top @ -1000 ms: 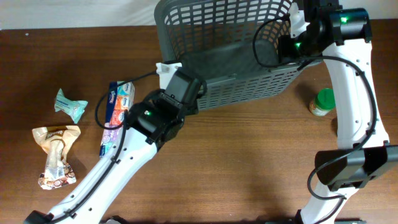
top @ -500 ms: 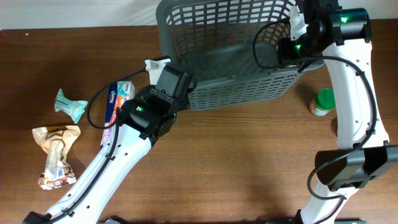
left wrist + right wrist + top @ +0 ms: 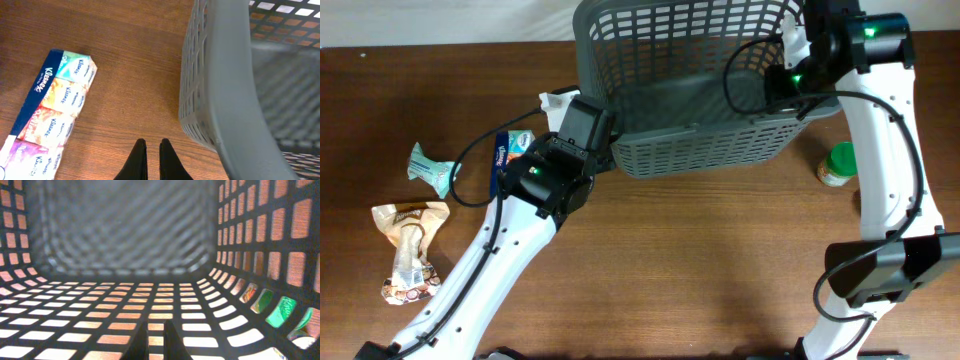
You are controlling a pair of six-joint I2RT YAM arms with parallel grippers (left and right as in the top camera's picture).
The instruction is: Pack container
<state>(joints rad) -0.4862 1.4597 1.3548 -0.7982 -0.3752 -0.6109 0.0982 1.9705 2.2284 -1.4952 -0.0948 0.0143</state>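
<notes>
The container (image 3: 720, 150), a large dark grey lattice basket, is standing upright at the back of the table, its opening facing up. My right gripper (image 3: 798, 45) is at its upper right rim, and in the right wrist view the fingers (image 3: 156, 330) are shut and empty above the basket. My left gripper (image 3: 570, 108) is by the basket's left corner. In the left wrist view its fingers (image 3: 150, 150) are shut and empty well above the wood, with the basket wall (image 3: 220, 85) to their right.
A pack of Kleenex tissues (image 3: 505, 150) lies left of my left gripper and also shows in the left wrist view (image 3: 47, 115). A teal wrapper (image 3: 432, 168) and a tan snack bag (image 3: 410, 250) lie at far left. A green-lidded jar (image 3: 838, 165) stands right of the basket.
My left gripper has moved left along the basket's front, from under its near wall to its left corner. The basket's near left corner has come into view. The right arm has hardly moved.
</notes>
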